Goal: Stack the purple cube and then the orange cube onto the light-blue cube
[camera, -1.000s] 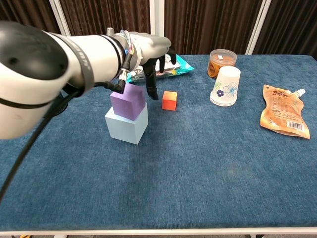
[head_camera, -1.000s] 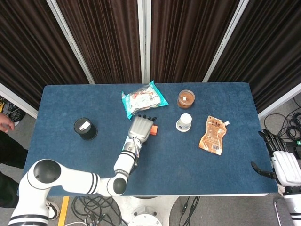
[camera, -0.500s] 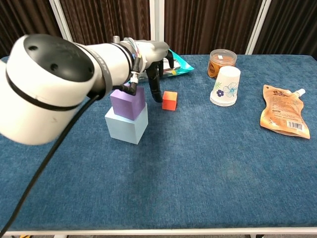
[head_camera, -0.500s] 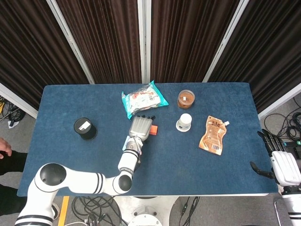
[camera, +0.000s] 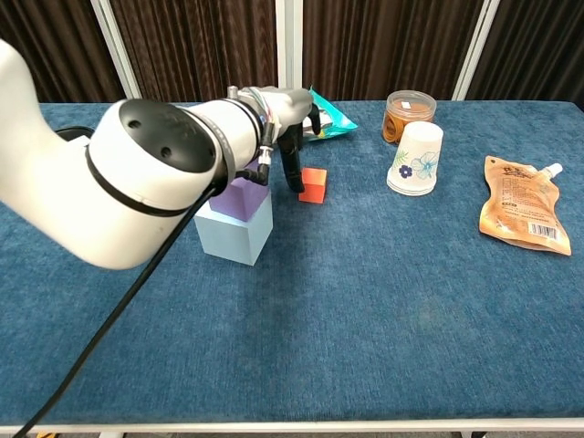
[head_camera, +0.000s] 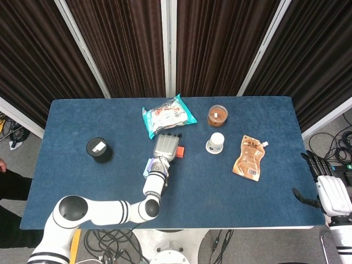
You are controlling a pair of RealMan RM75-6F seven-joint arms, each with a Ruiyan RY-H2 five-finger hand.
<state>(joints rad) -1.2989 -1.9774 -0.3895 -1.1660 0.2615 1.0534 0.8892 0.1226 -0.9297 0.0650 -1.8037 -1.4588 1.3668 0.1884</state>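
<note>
The purple cube point(camera: 245, 195) sits on the light-blue cube point(camera: 235, 231) left of the table's middle, and my left forearm hides part of it. The small orange cube point(camera: 313, 184) stands on the cloth just to their right. My left hand point(camera: 290, 137) hangs over the gap between the stack and the orange cube, its fingers point(camera: 295, 172) pointing down right beside that cube and holding nothing. From the head view the left hand point(head_camera: 166, 146) covers the stack, with the orange cube point(head_camera: 180, 153) at its right edge. My right hand point(head_camera: 329, 191) is open off the table's right edge.
A snack bag point(head_camera: 168, 115) lies at the back, a brown-filled jar point(head_camera: 218, 115) and an upturned paper cup point(head_camera: 215, 143) stand to the right. An orange pouch point(head_camera: 249, 158) lies further right. A black cylinder point(head_camera: 99, 149) stands at the left.
My left arm has pushed further over the stack, hiding more of the purple cube. Its fingers have shifted right, closer to the orange cube. The cubes and the right hand have not moved.
</note>
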